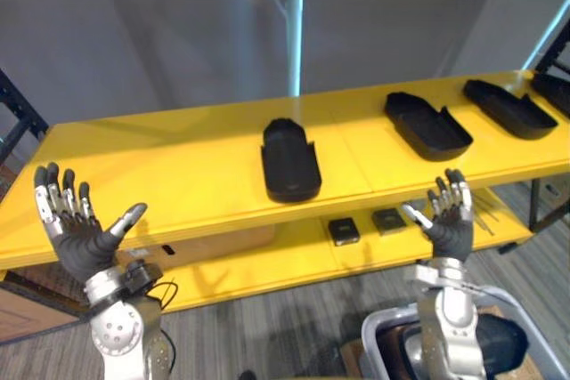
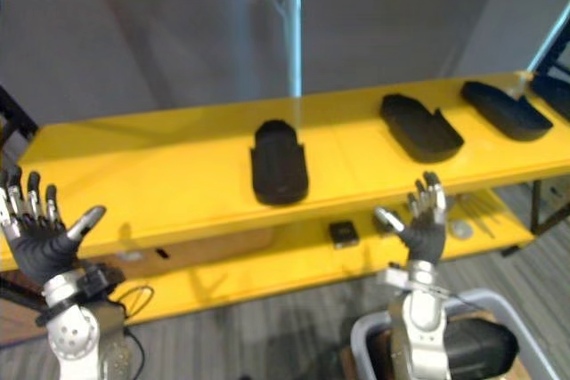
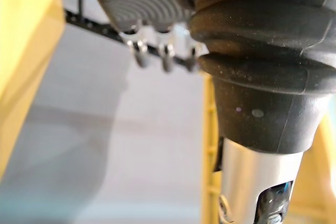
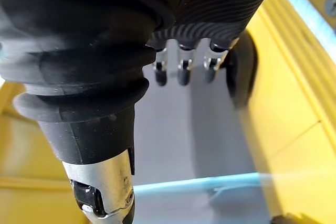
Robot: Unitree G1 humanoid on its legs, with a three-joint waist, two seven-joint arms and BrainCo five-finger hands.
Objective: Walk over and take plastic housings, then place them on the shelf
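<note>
Several black plastic housings lie open side up on the top board of a yellow shelf point(image 1: 178, 175): one in the middle point(image 1: 290, 160), one to its right point(image 1: 427, 125), another further right point(image 1: 509, 108). My left hand point(image 1: 78, 236) is raised in front of the shelf's left part, open and empty, palm towards me. My right hand point(image 1: 450, 220) is raised below the shelf's front edge, right of the middle housing, also open and empty. In the right wrist view a housing point(image 4: 242, 66) shows past the straight fingers point(image 4: 181, 69).
On the lower yellow board lie two small black square parts point(image 1: 344, 231) point(image 1: 388, 220). A grey bin point(image 1: 378, 331) with dark contents stands at the lower right. A black rack frame point(image 1: 18, 117) stands at the left, a pale blue pole point(image 1: 296, 24) behind the shelf.
</note>
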